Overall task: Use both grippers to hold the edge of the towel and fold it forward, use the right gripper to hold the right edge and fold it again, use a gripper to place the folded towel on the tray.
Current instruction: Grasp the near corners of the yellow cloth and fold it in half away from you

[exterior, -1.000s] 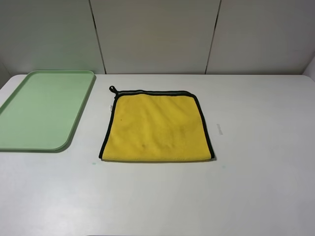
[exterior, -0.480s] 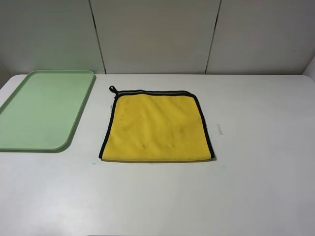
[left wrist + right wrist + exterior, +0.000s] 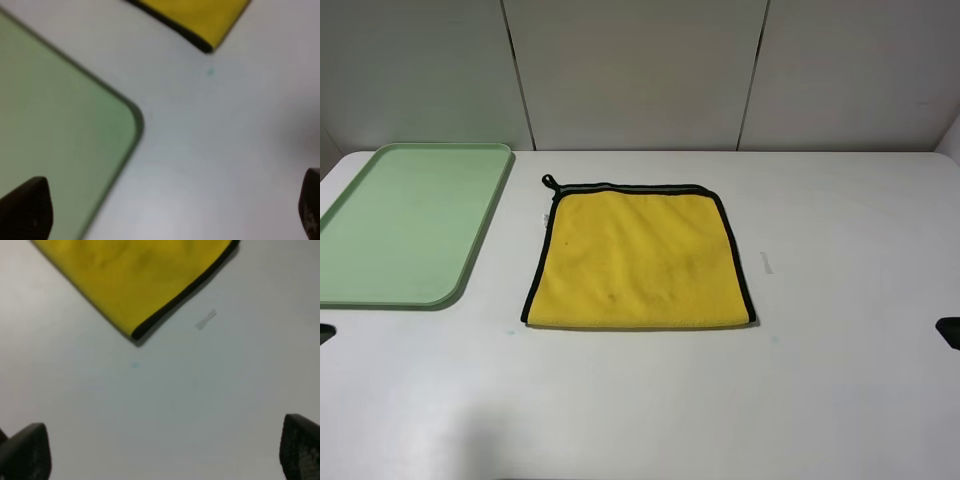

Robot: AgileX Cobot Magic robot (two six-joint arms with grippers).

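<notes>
High camera: finds the towel spread flat near the middle of the white table, with the edge of the towel showing as black trim along the left, far and right sides, and a small black loop at the far left corner. Places the tray left of the towel, apart from it and holding nothing. Catches the left gripper and the right gripper only as dark slivers at the frame's side edges, well apart from the towel.

Left wrist camera: looks down on a rounded corner of the tray and one corner of the towel lying clear of it. Shows two dark fingertips spread wide, one over the tray, gripping nothing.

Right wrist camera: takes in another towel corner and a small pale scrap just beside it on the table. Shows dark fingertips wide apart above bare table, nothing between them.
</notes>
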